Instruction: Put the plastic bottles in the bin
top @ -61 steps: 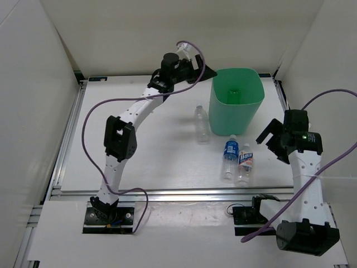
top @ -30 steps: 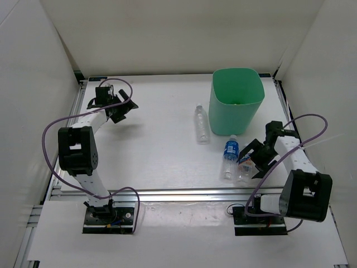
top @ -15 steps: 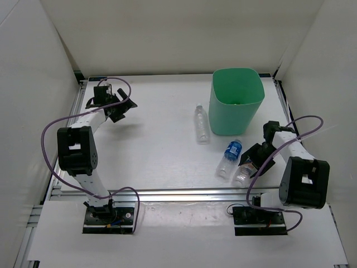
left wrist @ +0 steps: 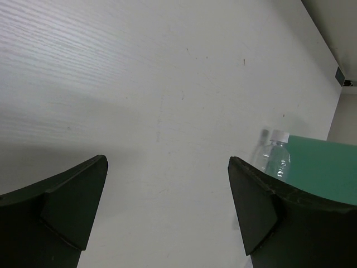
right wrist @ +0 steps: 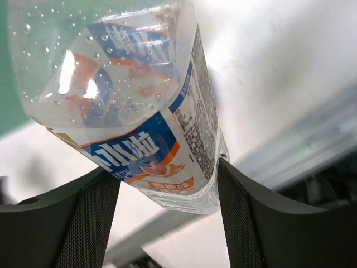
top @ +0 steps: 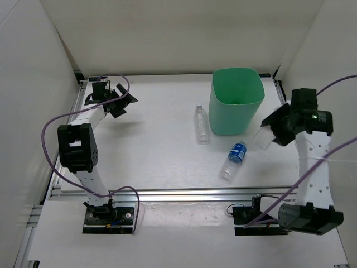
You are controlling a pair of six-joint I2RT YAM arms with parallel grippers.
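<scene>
My right gripper (top: 270,132) hangs above the table just right of the mint-green bin (top: 231,118), shut on a clear bottle with a white-blue label (top: 261,138). The right wrist view shows that bottle (right wrist: 134,100) wedged between both mesh pads (right wrist: 245,223), its neck end toward the camera. A second bottle with a blue label (top: 235,158) lies tilted on the table in front of the bin. A plain clear bottle (top: 201,124) lies left of the bin and also shows in the left wrist view (left wrist: 273,157). My left gripper (top: 120,105) is open at the far left, nothing between its fingers (left wrist: 167,206).
White walls enclose the table on three sides. A metal rail (top: 167,194) runs along the near edge. The left arm's purple cable (top: 53,125) loops beside that arm, and the right arm's cable (top: 334,162) hangs at the right edge.
My right gripper closed on the white-blue labelled bottle and raised it off the table toward the bin's right side. The blue-labelled bottle got pushed askew. The left arm moved down and away to the far left.
</scene>
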